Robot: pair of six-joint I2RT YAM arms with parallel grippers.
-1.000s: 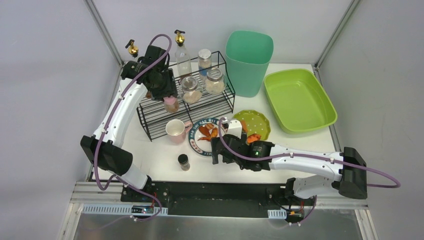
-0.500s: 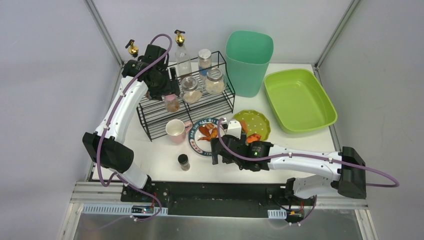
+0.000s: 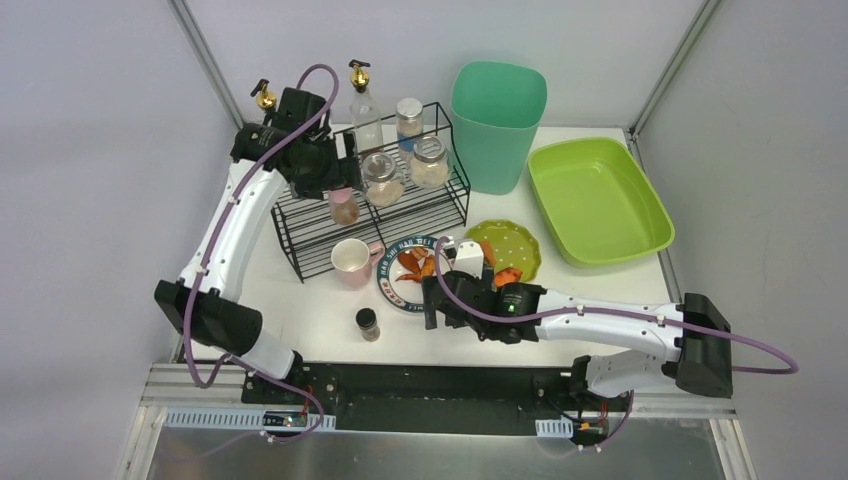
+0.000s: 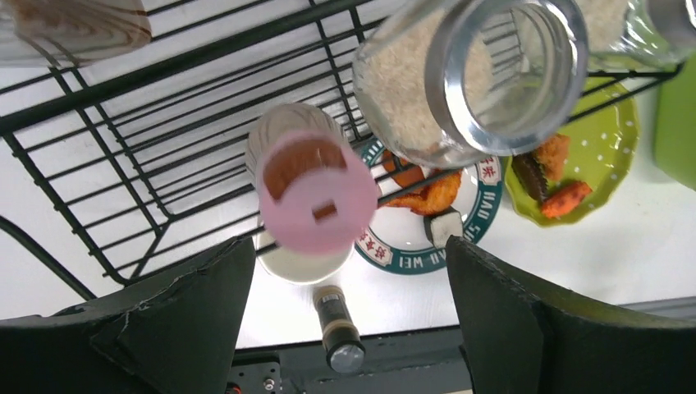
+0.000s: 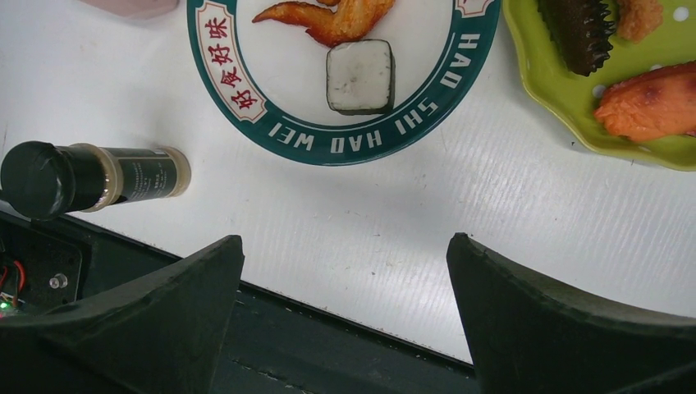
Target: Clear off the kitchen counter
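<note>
- Top external view: the left gripper (image 3: 337,187) hangs over the black wire rack (image 3: 400,215), fingers apart, directly above a pink-lidded jar (image 3: 343,207). The right gripper (image 3: 432,303) hovers low over the kitchen counter (image 3: 310,300), the white tabletop under everything here. A cup (image 3: 350,258), a lettered plate (image 3: 386,282), a green plate (image 3: 530,245) and a small dark bottle (image 3: 368,323) stand on it.
- Left wrist view: the fingers (image 4: 180,320) flank the jar (image 4: 312,193) with clear gaps on both sides, gripping nothing. The step reads as a release onto the rack. Retract straight along the finger axis, because the rice jar (image 4: 460,82) stands just beside.
- Right wrist view: the fingers (image 5: 164,328) are spread wide and empty above bare counter (image 5: 533,213). The bottle (image 5: 90,176) is near the left finger, but the pink cup is the likely next pick, for the left gripper. Centre the jaws on its body, clear of the lettered plate (image 5: 345,144).
</note>
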